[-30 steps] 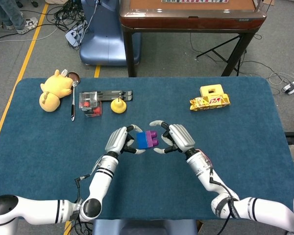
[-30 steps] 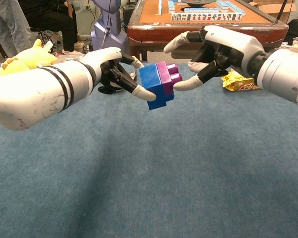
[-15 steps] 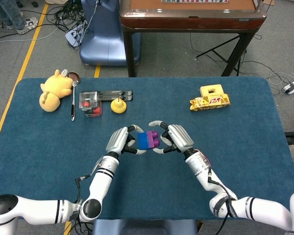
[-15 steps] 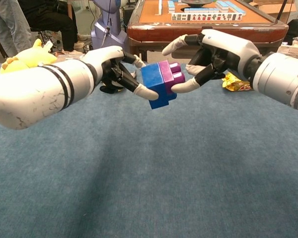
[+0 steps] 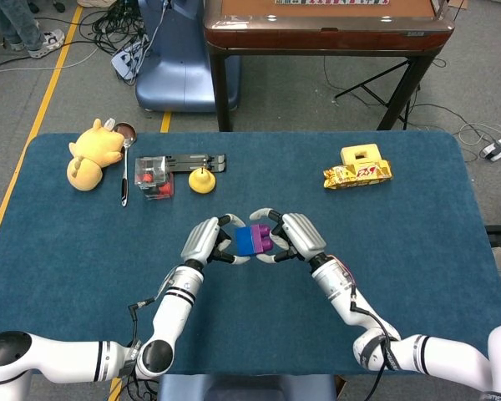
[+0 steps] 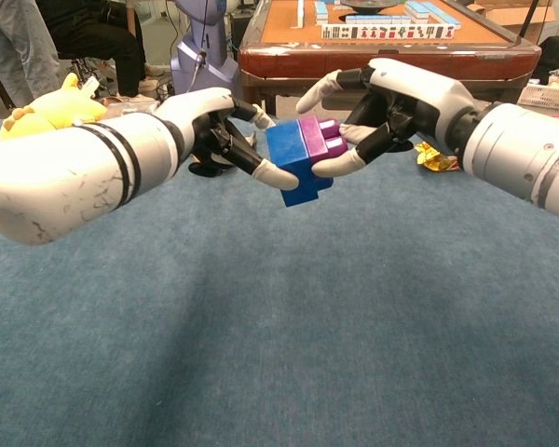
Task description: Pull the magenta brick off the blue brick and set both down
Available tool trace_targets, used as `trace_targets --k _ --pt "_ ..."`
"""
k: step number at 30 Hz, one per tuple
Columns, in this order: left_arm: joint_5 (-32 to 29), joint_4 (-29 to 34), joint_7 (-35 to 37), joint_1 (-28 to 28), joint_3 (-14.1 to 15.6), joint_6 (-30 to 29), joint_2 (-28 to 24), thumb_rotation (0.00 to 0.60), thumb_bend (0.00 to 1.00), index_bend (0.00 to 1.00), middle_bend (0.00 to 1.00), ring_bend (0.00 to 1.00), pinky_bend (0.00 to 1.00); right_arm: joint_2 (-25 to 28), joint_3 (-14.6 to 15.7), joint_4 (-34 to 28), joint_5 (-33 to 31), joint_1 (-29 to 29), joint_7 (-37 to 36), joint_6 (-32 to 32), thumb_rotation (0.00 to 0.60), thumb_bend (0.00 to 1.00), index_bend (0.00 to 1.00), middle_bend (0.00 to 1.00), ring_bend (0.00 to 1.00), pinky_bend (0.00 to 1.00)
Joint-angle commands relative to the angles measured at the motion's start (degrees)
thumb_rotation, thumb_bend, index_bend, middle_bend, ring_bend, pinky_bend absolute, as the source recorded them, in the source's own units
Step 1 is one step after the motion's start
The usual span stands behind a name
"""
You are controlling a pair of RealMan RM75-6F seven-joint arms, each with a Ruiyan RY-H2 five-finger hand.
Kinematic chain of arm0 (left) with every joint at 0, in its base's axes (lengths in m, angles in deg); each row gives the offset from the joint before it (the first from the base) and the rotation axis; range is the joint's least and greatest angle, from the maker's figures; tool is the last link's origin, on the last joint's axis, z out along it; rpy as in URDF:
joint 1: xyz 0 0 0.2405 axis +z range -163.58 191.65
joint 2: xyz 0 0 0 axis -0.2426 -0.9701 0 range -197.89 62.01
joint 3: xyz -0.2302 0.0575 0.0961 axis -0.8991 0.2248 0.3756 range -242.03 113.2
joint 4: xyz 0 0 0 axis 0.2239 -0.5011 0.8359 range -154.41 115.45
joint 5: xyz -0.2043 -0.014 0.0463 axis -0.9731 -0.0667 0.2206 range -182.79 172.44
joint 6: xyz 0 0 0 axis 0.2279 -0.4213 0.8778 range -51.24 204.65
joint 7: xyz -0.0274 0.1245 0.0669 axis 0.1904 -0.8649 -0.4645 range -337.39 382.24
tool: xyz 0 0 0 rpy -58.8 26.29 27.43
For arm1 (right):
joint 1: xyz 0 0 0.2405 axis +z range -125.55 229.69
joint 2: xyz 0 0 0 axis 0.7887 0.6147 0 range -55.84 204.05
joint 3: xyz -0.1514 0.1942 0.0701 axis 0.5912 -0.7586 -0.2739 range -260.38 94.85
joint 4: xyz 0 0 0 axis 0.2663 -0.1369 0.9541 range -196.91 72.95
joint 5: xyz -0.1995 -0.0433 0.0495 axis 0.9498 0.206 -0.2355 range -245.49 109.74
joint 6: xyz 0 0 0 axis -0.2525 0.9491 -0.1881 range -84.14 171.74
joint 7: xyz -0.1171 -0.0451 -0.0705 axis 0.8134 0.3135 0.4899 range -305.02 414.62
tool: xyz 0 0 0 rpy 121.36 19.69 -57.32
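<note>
Between the two robot hands, above the desk [image 5: 417,251] near its middle, the joined bricks hang side by side. The left robot hand [image 6: 219,135] grips the blue brick [image 6: 289,166]; the right robot hand [image 6: 391,98] closes on the magenta brick [image 6: 319,140]. Their seam runs crosswise, so the pull likely goes straight apart, each hand outward.

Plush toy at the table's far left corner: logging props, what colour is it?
Yellow; the plush toy shows best in the head view.

Head view high, downward — chest view low, close, forward.
</note>
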Motion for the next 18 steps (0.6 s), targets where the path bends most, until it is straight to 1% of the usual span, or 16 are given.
trace_targets --k 1,12,18 --pt "-0.02 -0.09 0.03 -0.04 0.02 0.05 0.00 0.599 0.04 0.66 1.00 0.95 1.00 -0.03 -0.01 0.11 0.09 -0.02 -0.15 -0.09 0.600 0.00 0.35 1.00 1.00 1.00" --pt "-0.23 -0.26 0.44 0.18 0.23 0.27 -0.16 0.600 0.04 0.66 1.00 0.95 1.00 0.07 0.09 0.41 0.04 -0.04 -0.38 0.05 0.600 0.04 0.46 1.00 1.00 1.00" --pt "-0.09 0.05 0.88 0.30 0.17 0.51 -0.39 0.600 0.04 0.66 1.00 0.95 1.00 -0.49 0.17 1.13 0.22 0.16 -0.68 0.20 0.600 0.05 0.47 1.00 1.00 1.00"
